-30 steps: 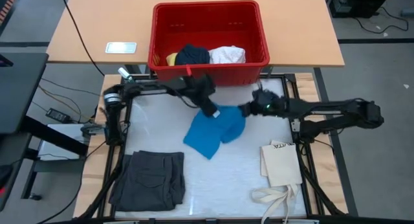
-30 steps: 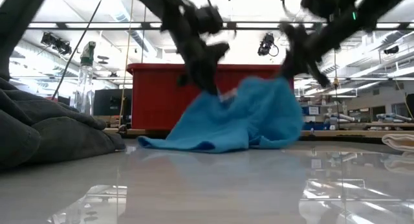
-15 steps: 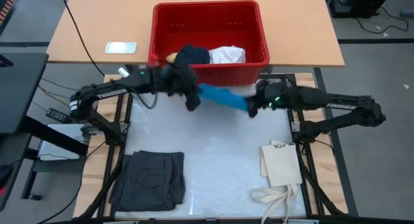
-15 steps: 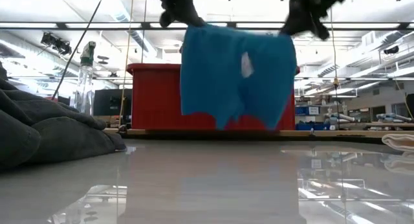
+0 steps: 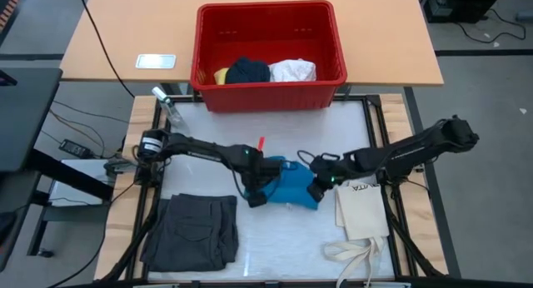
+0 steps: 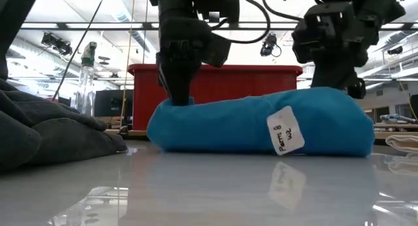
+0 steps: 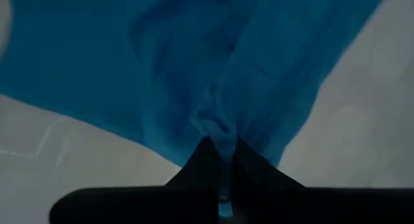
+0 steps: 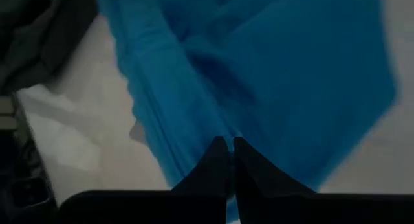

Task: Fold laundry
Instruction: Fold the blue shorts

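A bright blue cloth piece (image 5: 289,186) lies bunched in a low mound (image 6: 255,125) at the table's middle, with a white label (image 6: 285,136) on its near side. My left gripper (image 5: 256,195) is shut on its left end, and my right gripper (image 5: 316,191) is shut on its right end. Dark grey shorts (image 5: 193,230) lie flat at the near left. Navy (image 5: 248,70), white (image 5: 293,70) and yellow (image 5: 221,74) pieces sit in the red bin (image 5: 266,95). My left gripper pinches a gathered bunch of the cloth's left end (image 7: 217,128) between its two fingers, several layers puckered together. The fingers come from above, pointing down. The cloth rests slack on the table below them. My right gripper pinches the cloth's right end (image 8: 228,128) between its two fingers, slanting down from the table's right side. That end rests on the table with the rest of the mound.
A cream tote bag (image 5: 362,211) with long straps lies flat at the near right, close to my right gripper. The red bin stands beyond the table's far edge. A clear bottle (image 5: 166,105) stands at the far left corner.
Both grippers raised the blue cloth toward the far edge until it hung spread between them in front of the bin. They then swept toward the near edge and down. The cloth now lies in a mound on the table. Both stayed shut on it.
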